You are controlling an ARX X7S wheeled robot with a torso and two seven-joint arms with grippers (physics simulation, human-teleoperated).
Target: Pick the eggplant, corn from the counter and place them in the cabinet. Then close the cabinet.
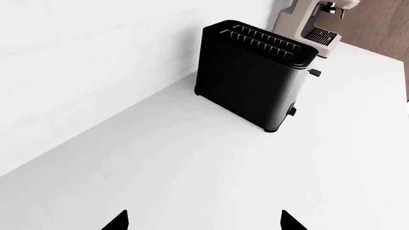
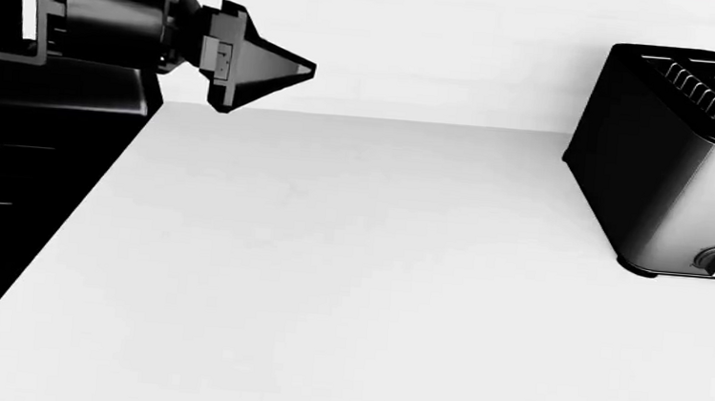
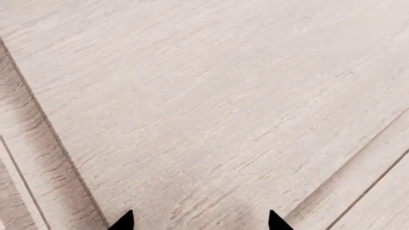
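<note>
Toaster point(image 2: 674, 163) on counter point(image 2: 351, 286)

eggplant: cannot be seen in any view
corn: cannot be seen in any view
counter point(image 2: 351, 286): broad, flat, plain white, smooth and matt; it fills most of the head view, running back to a pale wall; its left edge runs diagonally against a black surface
counter in left wrist view point(image 1: 211, 177): same white top, meeting the white wall along a slanting line
cabinet point(image 3: 211, 105): pale wood-grain panels with thin seams fill the right wrist view; whether open or closed cannot be told
</note>
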